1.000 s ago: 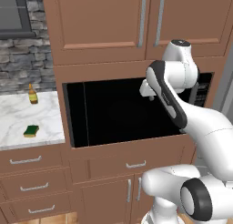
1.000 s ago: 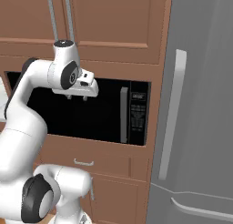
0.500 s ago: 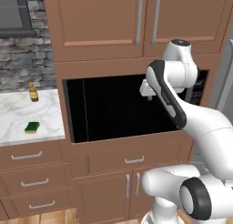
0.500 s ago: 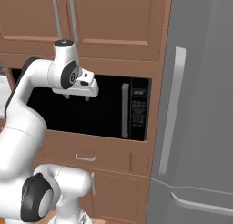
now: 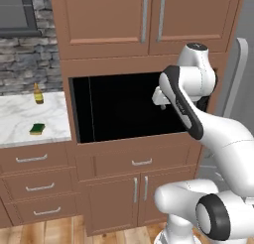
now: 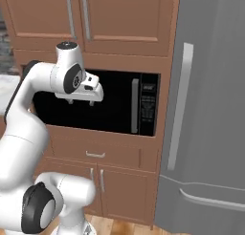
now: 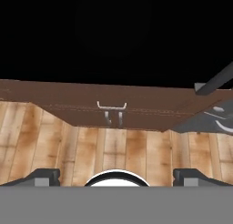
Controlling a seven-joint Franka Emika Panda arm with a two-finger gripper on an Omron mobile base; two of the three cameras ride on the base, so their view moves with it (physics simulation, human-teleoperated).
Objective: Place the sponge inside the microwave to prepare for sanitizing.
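Note:
The sponge, green on top, lies flat on the marble counter at the left. To its right is the microwave, its dark glass door shut flush in the cabinet wall. Its grey vertical handle and button panel are at the right. My gripper hangs in front of the door's right half, pointing down, well away from the sponge. Its jaws stand wide open with nothing between them. In the hand view the fingertips sit far apart over the wooden floor.
A small amber bottle stands on the counter behind the sponge. Drawers and cabinet doors run below the microwave, with wall cupboards above. A tall grey fridge stands right of the microwave.
The jaws have stayed wide open. The whole picture has drifted upward in both base views, so the camera has moved. The sponge has stayed on the counter.

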